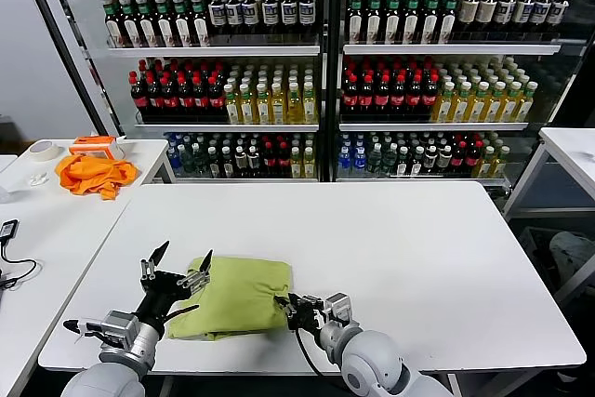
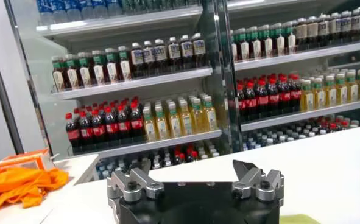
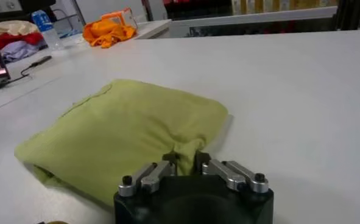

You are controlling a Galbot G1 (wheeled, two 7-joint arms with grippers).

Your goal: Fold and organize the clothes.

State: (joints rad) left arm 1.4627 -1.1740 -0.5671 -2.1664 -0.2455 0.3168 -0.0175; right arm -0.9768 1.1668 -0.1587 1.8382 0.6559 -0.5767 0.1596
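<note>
Folded into a thick, soft rectangle, lime-green cotton T-shirt (image 1: 237, 297) lying on the white rectangular surface (image 1: 390, 248), at its near edge, directly in front of the robot. Print not visible, presumably tucked inside the layers.

Right gripper (image 1: 290, 310) at the shirt's near right corner, black fingers (image 3: 167, 162) clenched on a small pinch of green fabric, the cloth puckering between them in the right wrist view. Likely purpose of the hold: to lift or drag that corner for one more fold, or to square up the bundle.

Left gripper (image 1: 177, 274) poised high above the shirt's left edge, fingers (image 2: 134, 182) released and spread wide, tips pointing up and away from the cloth, nothing between them. Apparently waiting there to pin or catch the opposite side when needed.

Well behind the shirt and to its left, on a neighbouring white side table (image 1: 139, 151), a crumpled bright orange cloth (image 1: 93, 174) beside a roll of tape (image 1: 43, 149), out of the way of the folding. Beyond the shirt, past the far edge of the surface, tall glass-fronted shelves (image 1: 321, 127) packed with rows of bottled drinks.

Judged stage: folding largely done, tidying of the bundle remaining. Risk with so small a pinch: layers sliding apart on any pull.
</note>
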